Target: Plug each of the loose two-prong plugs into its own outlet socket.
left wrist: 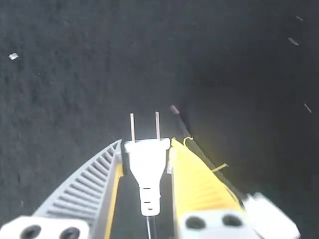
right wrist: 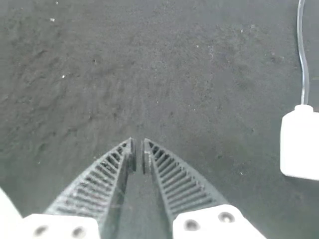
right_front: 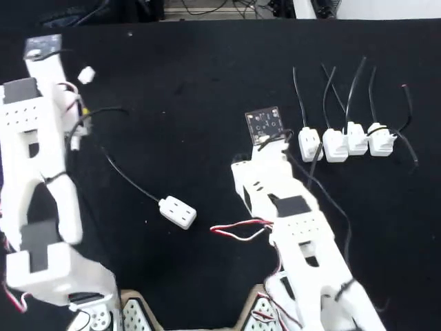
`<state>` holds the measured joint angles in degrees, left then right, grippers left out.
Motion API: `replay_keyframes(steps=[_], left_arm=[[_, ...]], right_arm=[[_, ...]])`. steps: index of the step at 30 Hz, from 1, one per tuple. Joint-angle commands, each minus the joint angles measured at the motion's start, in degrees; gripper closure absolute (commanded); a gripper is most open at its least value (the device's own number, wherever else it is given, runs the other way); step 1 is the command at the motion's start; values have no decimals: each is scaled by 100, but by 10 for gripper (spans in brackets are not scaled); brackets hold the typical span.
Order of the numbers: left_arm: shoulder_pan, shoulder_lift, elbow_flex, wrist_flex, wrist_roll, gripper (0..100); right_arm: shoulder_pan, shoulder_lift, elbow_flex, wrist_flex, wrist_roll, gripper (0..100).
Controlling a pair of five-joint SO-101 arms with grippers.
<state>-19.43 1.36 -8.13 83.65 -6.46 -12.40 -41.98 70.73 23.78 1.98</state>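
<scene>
A white two-prong plug (left wrist: 147, 162) sits between the fingers of my left gripper (left wrist: 147, 143), prongs pointing away over the black mat. The gripper is shut on the plug body, and its cable runs back between the fingers. In the high view the left arm (right_front: 38, 172) stands at the table's left side. A black cord with a loose end near it runs to a white outlet socket (right_front: 178, 212) lying mid-table. My right gripper (right wrist: 138, 145) is shut with nothing in it, just above the mat. A white block (right wrist: 299, 144) with a thin cable lies close beside it.
A row of several white plug blocks (right_front: 344, 142) with black cables lies at the right, beside the right arm's (right_front: 296, 214) wrist camera board (right_front: 264, 125). Red and white wires (right_front: 238, 229) loop out from the right arm. Open mat lies between the arms.
</scene>
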Motion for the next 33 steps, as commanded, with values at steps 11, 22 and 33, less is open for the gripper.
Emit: replay_keyframes(steps=[11,22,33], left_arm=[[3415,-3288,3960,-1521,53,971],[4848,-4211,6325,-4589,1081,870],[3503,-4686,5710,-3569,1618,722]], right_arm=[[1776,-4927,180,3578,835,977],[1802,-6615,2062,3789,1160,976],[1618,-6642,1982,3798,1169,945]])
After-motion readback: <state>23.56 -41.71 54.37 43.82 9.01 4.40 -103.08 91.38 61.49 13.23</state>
